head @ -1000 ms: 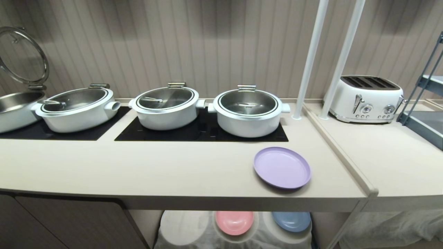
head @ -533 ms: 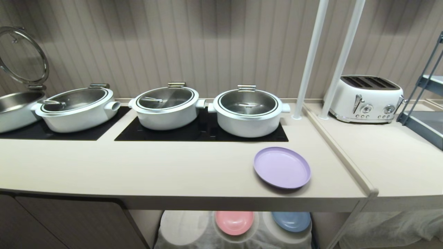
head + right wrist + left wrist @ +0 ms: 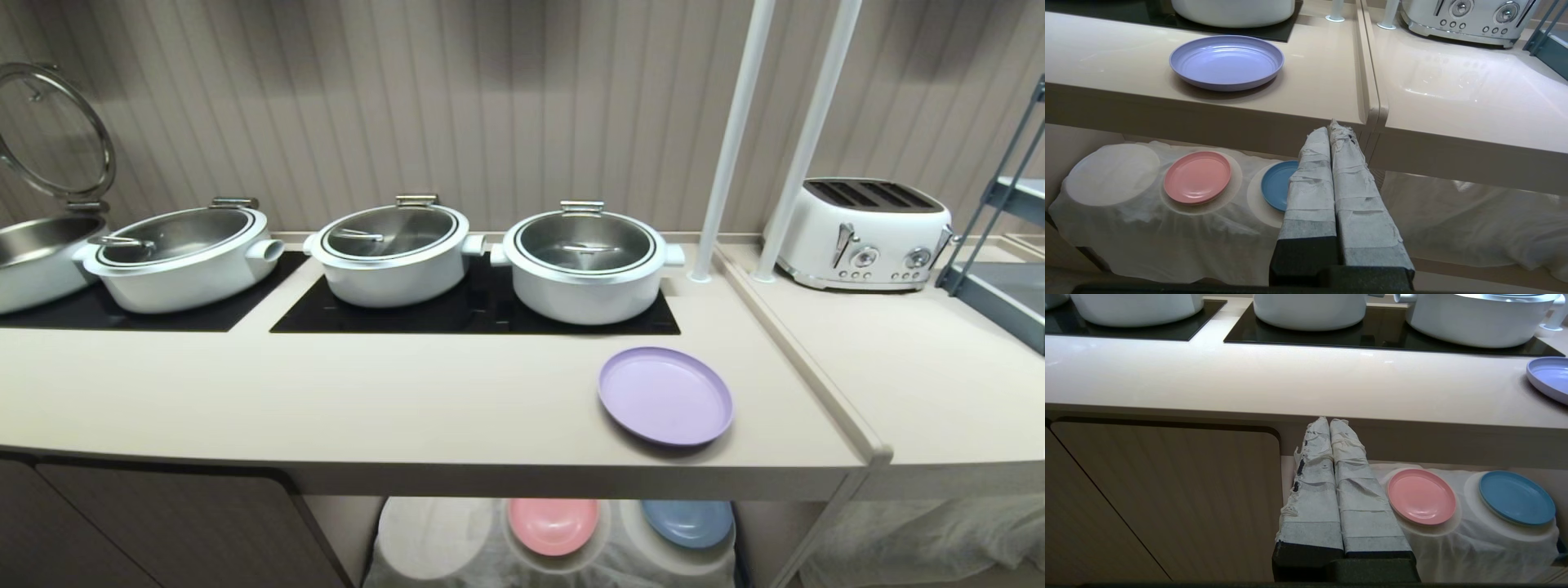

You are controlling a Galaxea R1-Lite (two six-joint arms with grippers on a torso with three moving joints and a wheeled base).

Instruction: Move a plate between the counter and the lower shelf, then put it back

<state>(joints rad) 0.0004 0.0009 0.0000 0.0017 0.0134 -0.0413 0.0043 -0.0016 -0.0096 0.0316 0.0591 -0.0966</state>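
Low in the left wrist frame, the left end effector (image 3: 1329, 420) hung pressed together below the worktop (image 3: 408, 408). Right of centre lay the lilac plate (image 3: 665, 396); the right end effector (image 3: 1329, 127), likewise pressed together, hung beneath the worktop edge, empty.

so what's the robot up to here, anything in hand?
Nothing is in hand. The lilac plate sits flat on the counter in front of the rightmost white pot. Both arms hang low in front of the counter edge: the left gripper and right gripper are shut and empty. On the cloth-draped lower shelf, the pink plate and blue plate each rest on a mound; the third mound is bare.
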